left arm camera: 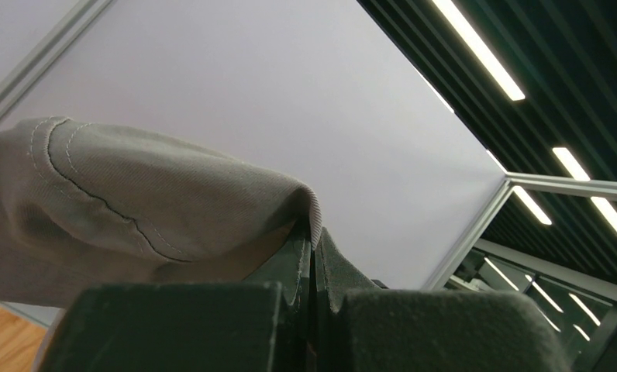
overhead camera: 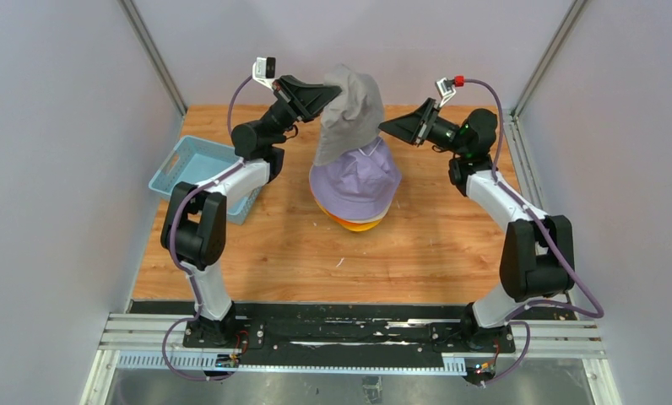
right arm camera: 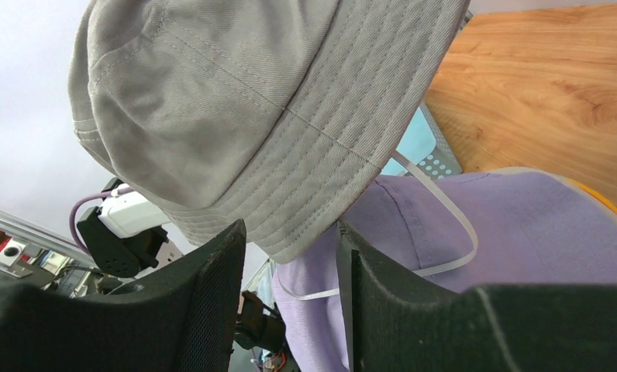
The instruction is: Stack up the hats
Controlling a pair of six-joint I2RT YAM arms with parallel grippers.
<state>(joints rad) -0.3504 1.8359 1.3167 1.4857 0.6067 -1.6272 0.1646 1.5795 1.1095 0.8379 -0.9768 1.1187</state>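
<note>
A grey hat (overhead camera: 351, 108) hangs in the air above the stack, pinched at its crown by my left gripper (overhead camera: 331, 94), which is shut on it. The left wrist view shows the grey fabric (left arm camera: 135, 201) clamped between the fingers. Below it a lavender hat (overhead camera: 355, 179) tops the stack, with orange and yellow brims (overhead camera: 358, 224) showing underneath. My right gripper (overhead camera: 387, 128) is open just right of the grey hat's lower edge. In the right wrist view the grey brim (right arm camera: 305, 178) dips between its open fingers, with the lavender hat (right arm camera: 522, 225) behind.
A light blue plastic basket (overhead camera: 199, 173) stands at the left side of the wooden table (overhead camera: 451, 245), beside the left arm. Grey walls close in the sides and back.
</note>
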